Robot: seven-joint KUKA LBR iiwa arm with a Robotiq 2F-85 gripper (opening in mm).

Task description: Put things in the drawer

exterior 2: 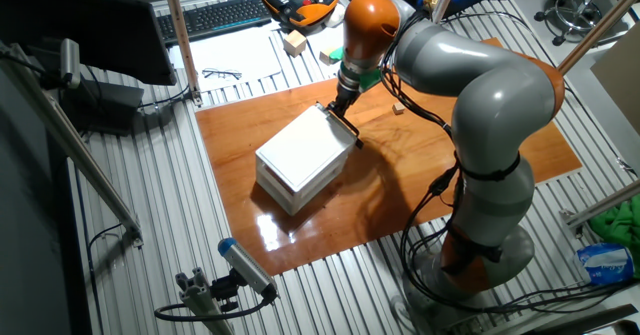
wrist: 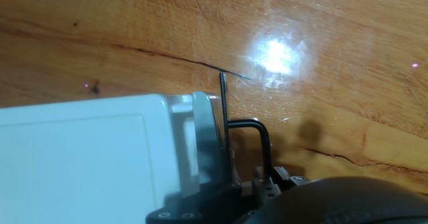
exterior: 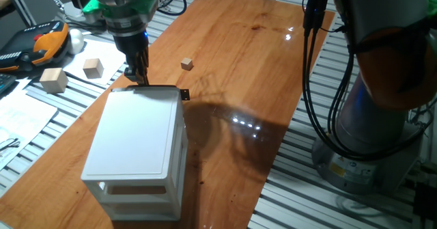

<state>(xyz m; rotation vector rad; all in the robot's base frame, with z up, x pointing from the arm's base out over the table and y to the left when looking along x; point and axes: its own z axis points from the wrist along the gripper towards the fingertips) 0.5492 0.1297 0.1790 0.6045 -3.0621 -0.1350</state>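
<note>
A reddish wooden worktop is lying over a ribbed aluminium bench, with cables trailing along its right edge and the arm's grey base sitting beyond them. A boxy white cabinet is standing at the near left of the board, and the gripper is reaching down at its far top edge, where the drawer is showing only a thin dark front line and a small black knob at the corner. In the hand view the jaws are sitting narrow at the drawer's front, by the black bent handle; whether they are actually gripping it I cannot tell. The tiny tan cube is resting on the bare wood, far of the cabinet and a little right of the gripper, apart from both. Two larger pale blocks are lying off the board at far left, near an orange-and-black pendant
</note>
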